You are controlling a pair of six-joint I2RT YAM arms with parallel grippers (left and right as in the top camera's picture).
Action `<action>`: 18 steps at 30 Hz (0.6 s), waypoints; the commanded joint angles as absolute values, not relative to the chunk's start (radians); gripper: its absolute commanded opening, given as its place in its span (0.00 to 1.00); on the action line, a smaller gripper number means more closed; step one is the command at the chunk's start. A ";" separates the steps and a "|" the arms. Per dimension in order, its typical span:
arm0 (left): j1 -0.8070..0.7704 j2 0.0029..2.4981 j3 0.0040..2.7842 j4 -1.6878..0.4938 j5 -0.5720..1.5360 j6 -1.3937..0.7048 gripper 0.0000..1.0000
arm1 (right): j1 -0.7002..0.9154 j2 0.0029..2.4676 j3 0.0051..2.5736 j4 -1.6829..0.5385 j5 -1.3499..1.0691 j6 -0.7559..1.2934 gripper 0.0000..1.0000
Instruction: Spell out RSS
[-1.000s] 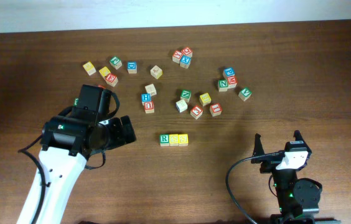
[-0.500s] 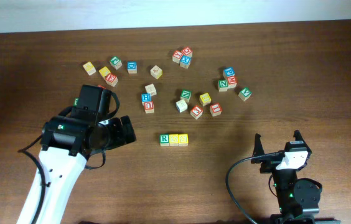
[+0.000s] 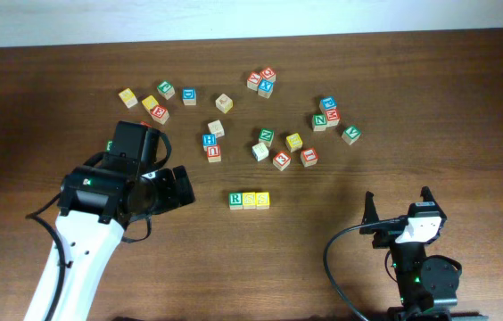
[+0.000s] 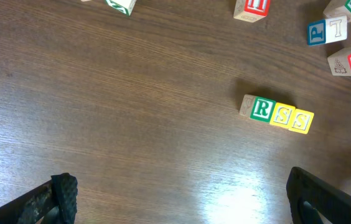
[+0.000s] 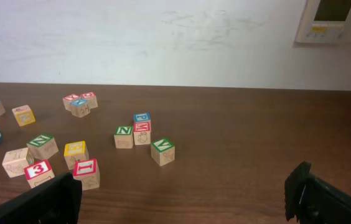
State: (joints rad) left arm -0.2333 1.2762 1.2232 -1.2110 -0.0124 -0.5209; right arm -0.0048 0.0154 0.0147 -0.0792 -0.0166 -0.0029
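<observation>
Three letter blocks stand in a touching row on the table: a green R block (image 3: 235, 200), then two yellow S blocks (image 3: 250, 200) (image 3: 263, 200). The left wrist view shows the row too, R (image 4: 262, 109) and the S blocks (image 4: 282, 115) (image 4: 300, 120). My left gripper (image 3: 178, 188) is open and empty, to the left of the row with a gap between; in its wrist view (image 4: 182, 199) only bare wood lies between the fingers. My right gripper (image 3: 397, 205) is open and empty at the front right; nothing lies between its fingers in the right wrist view (image 5: 185, 196).
Several loose letter blocks lie scattered across the far half of the table, among them a red 3 block (image 3: 281, 160), a red I block (image 3: 309, 157), a green block (image 3: 350, 135) and a yellow block (image 3: 127, 97). The table's far edge meets a white wall (image 5: 163, 37).
</observation>
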 commanded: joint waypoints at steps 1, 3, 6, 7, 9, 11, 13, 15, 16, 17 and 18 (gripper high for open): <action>-0.231 1.269 1.231 -1.209 -0.023 -0.523 0.99 | 0.002 0.003 0.006 -0.079 -0.011 0.004 0.98; -0.231 1.269 1.231 -1.212 -0.024 -0.522 0.99 | 0.002 0.003 0.006 -0.079 -0.011 0.004 0.98; -0.231 1.269 1.231 -1.260 -0.023 -0.522 0.99 | 0.002 0.003 0.006 -0.079 -0.011 0.004 0.99; -0.231 1.269 1.231 -1.274 -0.023 -0.522 0.99 | 0.002 0.003 0.006 -0.079 -0.011 0.004 0.98; -0.231 1.269 1.231 -1.290 -0.025 -0.522 0.99 | 0.002 0.003 0.006 -0.079 -0.011 0.004 0.98; -0.231 1.275 1.231 -1.287 -0.035 -0.522 0.99 | 0.002 0.003 0.006 -0.079 -0.011 0.004 0.98; -0.231 1.277 1.229 -1.274 -0.035 -0.522 0.99 | 0.002 0.003 0.006 -0.079 -0.011 0.004 0.98; -0.231 1.273 1.229 -1.251 -0.045 -0.522 0.99 | 0.002 0.003 0.006 -0.079 -0.011 0.004 0.98; -0.231 1.273 1.229 -1.236 -0.050 -0.522 0.99 | 0.002 0.003 0.006 -0.079 -0.011 0.004 0.98; -0.231 1.273 1.228 -1.214 -0.051 -0.522 0.99 | 0.002 0.003 0.006 -0.079 -0.011 0.004 0.98; -0.231 1.273 1.226 -1.187 -0.054 -0.522 0.99 | 0.002 0.003 0.006 -0.079 -0.011 0.004 0.99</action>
